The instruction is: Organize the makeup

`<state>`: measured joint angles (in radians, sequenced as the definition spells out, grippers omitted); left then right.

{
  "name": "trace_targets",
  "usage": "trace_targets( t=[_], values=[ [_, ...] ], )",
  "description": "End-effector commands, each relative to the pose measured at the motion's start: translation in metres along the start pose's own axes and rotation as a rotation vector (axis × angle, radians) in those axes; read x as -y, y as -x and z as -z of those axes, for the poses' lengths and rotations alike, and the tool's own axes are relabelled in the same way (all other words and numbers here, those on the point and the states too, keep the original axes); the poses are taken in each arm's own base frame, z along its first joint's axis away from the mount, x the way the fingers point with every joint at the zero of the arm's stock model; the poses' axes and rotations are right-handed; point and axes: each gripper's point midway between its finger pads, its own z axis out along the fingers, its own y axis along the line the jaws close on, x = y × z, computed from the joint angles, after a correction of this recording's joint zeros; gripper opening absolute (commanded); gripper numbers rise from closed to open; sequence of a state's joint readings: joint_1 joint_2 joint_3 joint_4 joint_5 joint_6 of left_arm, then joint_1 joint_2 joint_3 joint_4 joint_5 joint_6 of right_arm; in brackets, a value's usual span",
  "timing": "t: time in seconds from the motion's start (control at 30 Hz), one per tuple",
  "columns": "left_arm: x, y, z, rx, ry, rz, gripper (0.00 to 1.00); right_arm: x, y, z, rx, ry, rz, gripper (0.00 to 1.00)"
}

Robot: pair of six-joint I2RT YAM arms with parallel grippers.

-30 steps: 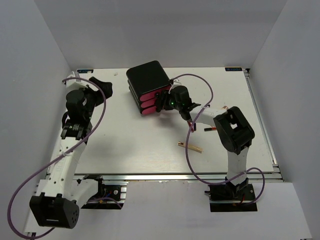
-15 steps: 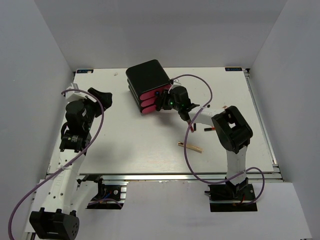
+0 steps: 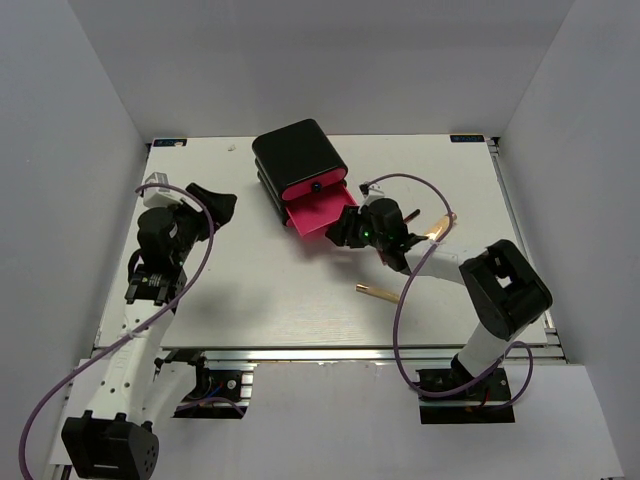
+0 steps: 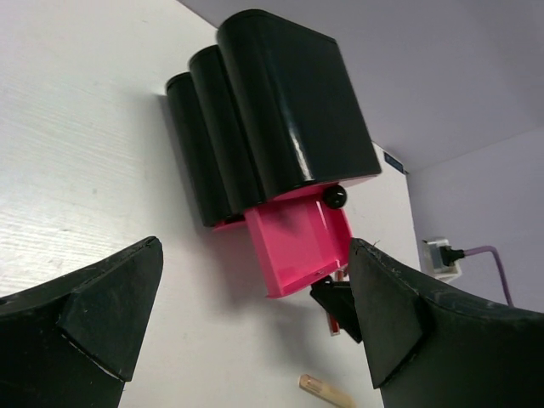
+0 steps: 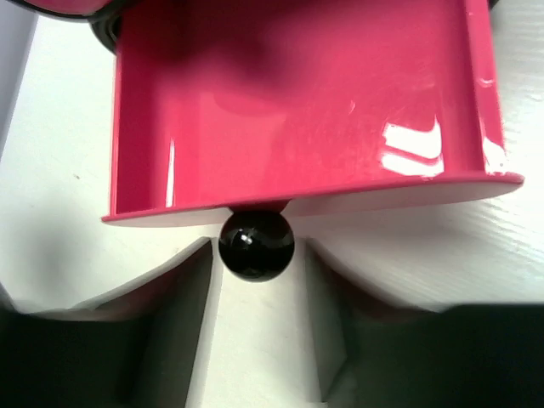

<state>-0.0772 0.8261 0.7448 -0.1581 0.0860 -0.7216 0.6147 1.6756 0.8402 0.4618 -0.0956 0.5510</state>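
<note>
A slim gold-beige stick (image 3: 381,294) lies on the table in front of the right arm; its end shows in the left wrist view (image 4: 327,393). A thin dark-red lip stick (image 4: 332,323) lies partly hidden behind my right gripper. My right gripper (image 3: 346,228) is half open at the black knob (image 5: 257,245) of a pink drawer (image 5: 297,102), which is pulled out and empty. My left gripper (image 3: 207,200) is open and empty, left of the box, its fingertips (image 4: 102,314) wide apart. Compacts, palette and tube are out of view.
The black box (image 3: 298,160) with pink drawers stands at the table's far middle; it also shows in the left wrist view (image 4: 280,110). The open drawer (image 3: 320,212) juts toward the front right. The table's right edge has a metal rail (image 3: 520,240).
My right gripper has drawn back toward the front right, pulling a pink drawer out of the box. My left arm has lowered and shifted slightly right.
</note>
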Motion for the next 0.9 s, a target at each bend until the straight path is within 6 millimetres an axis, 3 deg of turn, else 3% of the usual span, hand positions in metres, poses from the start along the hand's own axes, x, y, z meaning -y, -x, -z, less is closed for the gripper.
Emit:
trace_targets(
  t=[0.0, 0.1, 0.2, 0.27, 0.33, 0.37, 0.4, 0.43, 0.47, 0.5, 0.53, 0.57, 0.6, 0.67, 0.7, 0.73, 0.8, 0.83, 0.87],
  values=[
    [0.028, 0.004, 0.000, -0.015, -0.123, -0.008, 0.98, 0.005, 0.001, 0.004, 0.006, -0.010, -0.019, 0.57],
    [0.045, 0.004, -0.003, -0.035, -0.180, -0.020, 0.98, -0.007, 0.005, 0.003, 0.002, 0.054, 0.045, 0.89],
    [0.067, 0.005, -0.007, -0.062, -0.234, -0.056, 0.97, -0.016, 0.009, 0.009, -0.031, 0.099, 0.167, 0.89],
    [0.081, -0.007, -0.013, -0.097, -0.261, -0.096, 0.93, -0.015, 0.001, 0.019, -0.096, 0.142, 0.236, 0.89],
    [0.108, -0.018, -0.012, -0.130, -0.320, -0.137, 0.84, -0.021, 0.000, 0.040, -0.117, 0.249, 0.334, 0.89],
    [0.115, -0.024, -0.014, -0.142, -0.338, -0.171, 0.79, -0.016, -0.009, 0.051, -0.177, 0.259, 0.350, 0.89],
    [0.121, -0.034, -0.020, -0.176, -0.353, -0.188, 0.59, -0.018, -0.003, 0.064, -0.176, 0.284, 0.394, 0.89],
    [0.139, -0.037, -0.019, -0.191, -0.401, -0.209, 0.47, -0.012, 0.006, 0.077, -0.177, 0.321, 0.407, 0.89],
    [0.142, -0.043, -0.021, -0.216, -0.409, -0.249, 0.38, -0.003, 0.004, 0.089, -0.197, 0.336, 0.479, 0.89],
    [0.142, -0.054, -0.029, -0.255, -0.403, -0.273, 0.32, -0.001, 0.020, 0.103, -0.158, 0.336, 0.531, 0.88],
    [0.156, -0.054, -0.027, -0.264, -0.439, -0.299, 0.31, 0.016, 0.034, 0.114, -0.129, 0.308, 0.560, 0.86],
    [0.161, -0.058, -0.028, -0.278, -0.466, -0.334, 0.31, 0.024, 0.048, 0.121, -0.092, 0.315, 0.698, 0.85],
    [0.165, -0.063, -0.029, -0.295, -0.489, -0.348, 0.31, 0.031, 0.051, 0.132, -0.091, 0.312, 0.750, 0.83],
    [0.176, -0.083, -0.033, -0.373, -0.553, -0.385, 0.41, 0.049, 0.067, 0.146, -0.077, 0.305, 0.878, 0.75],
    [0.179, -0.092, -0.034, -0.397, -0.567, -0.402, 0.48, 0.063, 0.049, 0.153, -0.162, 0.340, 0.996, 0.70],
    [0.182, -0.114, -0.036, -0.445, -0.574, -0.427, 0.62, 0.074, 0.042, 0.158, -0.214, 0.347, 1.054, 0.53],
    [0.187, -0.129, -0.037, -0.477, -0.584, -0.473, 0.70, 0.094, 0.019, 0.166, -0.355, 0.395, 1.128, 0.43],
    [0.188, -0.143, -0.037, -0.504, -0.588, -0.482, 0.72, 0.103, 0.016, 0.166, -0.389, 0.378, 1.106, 0.36],
    [0.188, -0.148, -0.038, -0.512, -0.589, -0.478, 0.74, 0.109, 0.015, 0.166, -0.408, 0.368, 1.065, 0.38]
  ],
)
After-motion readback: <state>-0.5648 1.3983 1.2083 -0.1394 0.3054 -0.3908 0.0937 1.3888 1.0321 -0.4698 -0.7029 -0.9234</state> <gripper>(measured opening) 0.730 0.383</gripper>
